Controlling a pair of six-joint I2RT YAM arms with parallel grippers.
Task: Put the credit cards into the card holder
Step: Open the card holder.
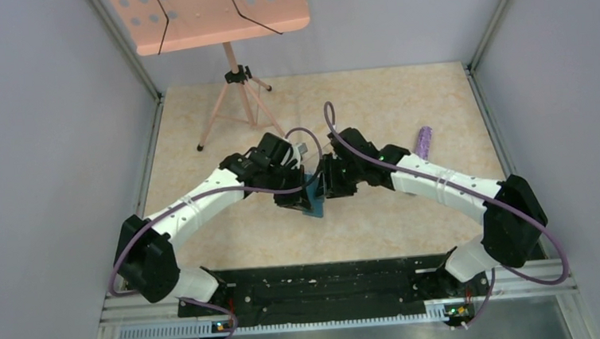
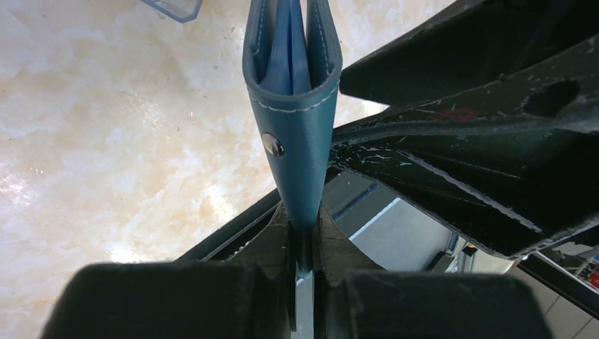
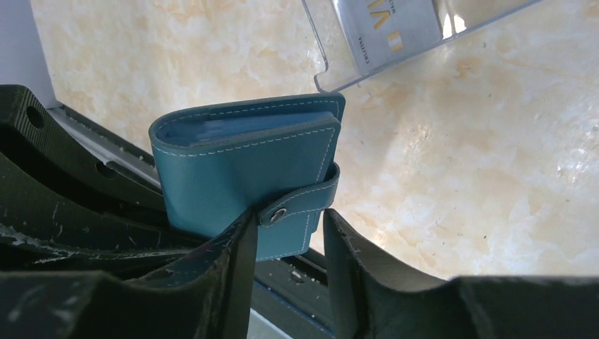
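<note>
The card holder [image 2: 297, 134], a teal folded wallet with pale blue slots inside, hangs above the table with my left gripper [image 2: 305, 219] shut on its lower edge. In the top view it shows between the two wrists [image 1: 313, 208]. My right gripper [image 3: 289, 219] stands open with its fingers on either side of the wallet's corner [image 3: 233, 169] and the snap tab [image 3: 304, 201]. The tab lies snapped across the wallet's edge. One pale grey credit card [image 3: 395, 28] lies inside a clear plastic box on the table beyond the wallet.
The clear box [image 1: 305, 149] sits just behind the grippers. A purple object [image 1: 423, 142] lies at the right of the table. A pink stand on a tripod [image 1: 232, 102] rises at the back left. Grey walls close in the table.
</note>
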